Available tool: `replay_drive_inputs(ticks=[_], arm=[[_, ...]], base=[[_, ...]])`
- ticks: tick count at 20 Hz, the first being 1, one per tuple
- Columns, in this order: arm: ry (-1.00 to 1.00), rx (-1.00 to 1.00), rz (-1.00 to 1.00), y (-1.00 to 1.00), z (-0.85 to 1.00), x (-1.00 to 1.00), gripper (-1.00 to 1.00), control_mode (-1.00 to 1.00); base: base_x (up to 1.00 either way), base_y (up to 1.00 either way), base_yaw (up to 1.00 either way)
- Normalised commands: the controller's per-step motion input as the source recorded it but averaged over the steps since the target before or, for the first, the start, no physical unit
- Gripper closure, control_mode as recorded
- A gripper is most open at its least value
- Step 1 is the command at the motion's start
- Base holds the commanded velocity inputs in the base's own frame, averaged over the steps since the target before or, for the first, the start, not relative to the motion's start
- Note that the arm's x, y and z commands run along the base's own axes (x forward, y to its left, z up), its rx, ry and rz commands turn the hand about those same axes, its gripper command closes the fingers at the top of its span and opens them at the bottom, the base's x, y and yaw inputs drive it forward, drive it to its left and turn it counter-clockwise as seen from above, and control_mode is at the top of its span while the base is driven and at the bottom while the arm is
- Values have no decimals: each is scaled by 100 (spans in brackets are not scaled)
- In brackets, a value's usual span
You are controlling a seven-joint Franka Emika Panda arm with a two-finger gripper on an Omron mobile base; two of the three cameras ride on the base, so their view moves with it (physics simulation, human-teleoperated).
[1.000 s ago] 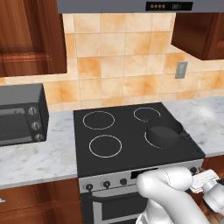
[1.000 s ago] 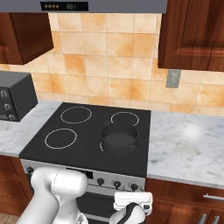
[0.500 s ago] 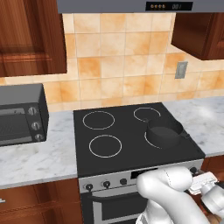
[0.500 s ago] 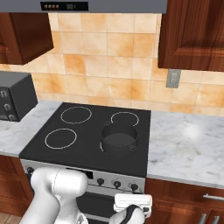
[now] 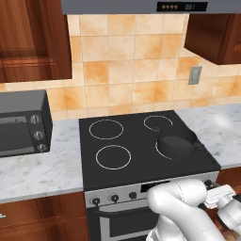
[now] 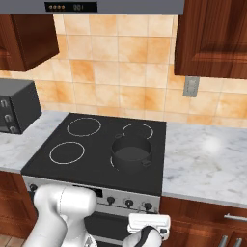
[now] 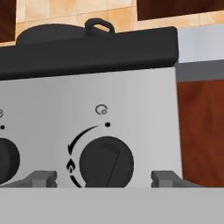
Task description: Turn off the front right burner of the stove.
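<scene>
Nearest the hand camera, the gripper (image 7: 104,179) stands spread — its two grey fingertips (image 7: 41,178) sit on either side of a round black knob (image 7: 106,163) without touching it. The knob is matte, with a raised bar across its face tilted a little off upright, and a black arc with a flame mark curves round its left side. It sits at the right end of the brushed silver front panel (image 7: 131,105); part of a second knob (image 7: 8,158) shows at the left edge.

Above the panel lies the stove (image 5: 141,148), its top a flat sheet of glossy black glass carrying thin white rings. The front right burner (image 6: 114,164) lies at the near right of that glass, almost wholly covered by a dark round pot (image 6: 131,154) with small loop handles — only a sliver of its white outline shows.

Speckled pale marble countertop (image 6: 207,154) flanks the stove on both sides, with reddish wood cabinets (image 6: 212,38) below and above. A boxy grey-black countertop oven (image 5: 21,122) stands to the left. Behind, orange-tan square tiles (image 5: 122,70) cover the wall, with a grey outlet plate (image 6: 191,86) at right and a metal range hood (image 5: 141,5) overhead.
</scene>
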Motion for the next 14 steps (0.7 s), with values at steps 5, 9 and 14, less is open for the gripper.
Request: replay_drive_inputs(ticks=[5,9,14], arm=[[-3,0,-2,1,0,-12,-100,-100],[-2,0,-3,13,5,-14,-100,-100],[-1,0,-3,2,9,-3,-100,-100]], base=[[0,0,0],[0,0,0],[0,0,0]])
